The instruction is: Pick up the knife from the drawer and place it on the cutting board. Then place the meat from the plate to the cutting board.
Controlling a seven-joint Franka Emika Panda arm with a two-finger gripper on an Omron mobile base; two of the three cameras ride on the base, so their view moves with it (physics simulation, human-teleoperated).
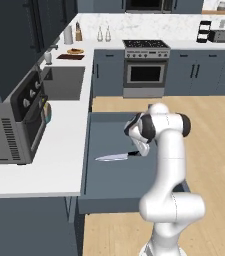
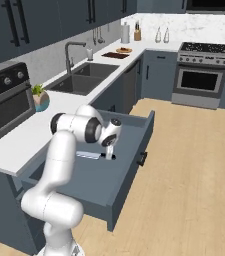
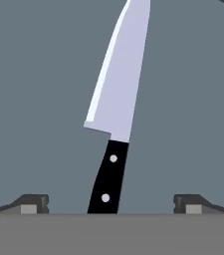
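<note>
While the knife (image 3: 114, 114) lies flat on the floor of the open drawer (image 1: 114, 192), nothing is done yet — the gripper (image 3: 111, 201) hangs over its black handle, jaws spread wide and empty. From the base, the far counter's cutting board (image 1: 70, 57) and plate (image 1: 75, 51) show; the hand camera gives the handle between the fingertips (image 3: 34, 203).

knife (image 3: 114, 109): silver blade, black handle, 2 pale rivets | drawer (image 1: 115, 186): slate blue-grey
</note>
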